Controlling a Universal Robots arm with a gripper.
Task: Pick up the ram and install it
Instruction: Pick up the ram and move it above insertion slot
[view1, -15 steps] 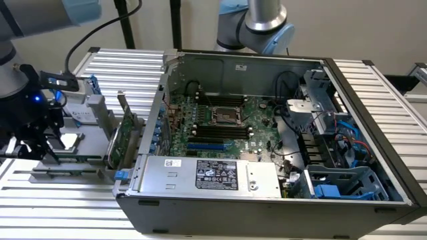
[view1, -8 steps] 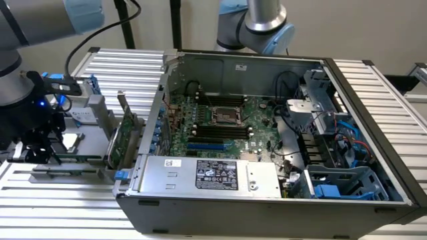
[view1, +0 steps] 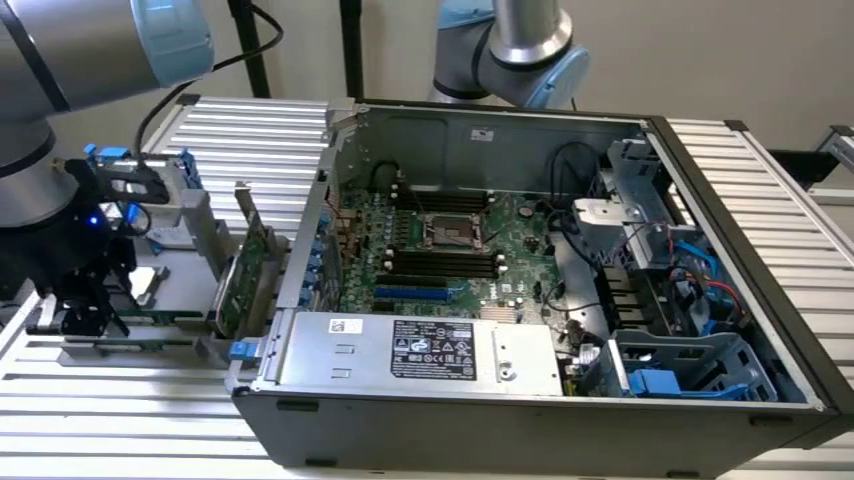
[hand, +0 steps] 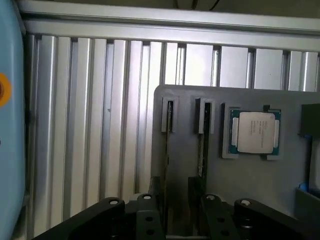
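Two thin sticks stand on edge in slots of a grey holder (hand: 190, 100). The ram (hand: 202, 145) shows a greenish edge; the other stick (hand: 168, 125) looks dark. My gripper (hand: 177, 210) hovers over the holder, open, its black fingers (hand: 156, 192) apart and bare holder showing in the gap between the two sticks. In the exterior view the gripper (view1: 83, 310) hangs low over the holder (view1: 147, 335) at the exterior view's left, beside the open computer case (view1: 534, 400). The motherboard's black memory slots (view1: 434, 265) lie inside the case.
A processor chip (hand: 255, 131) rests in a pocket of the holder. A tall green expansion card (view1: 250, 280) stands between holder and case. A hard drive with blue rails (view1: 167, 195) stands behind the gripper. A second arm (view1: 527, 50) rises behind the case. Ribbed aluminium table (view1: 134, 420).
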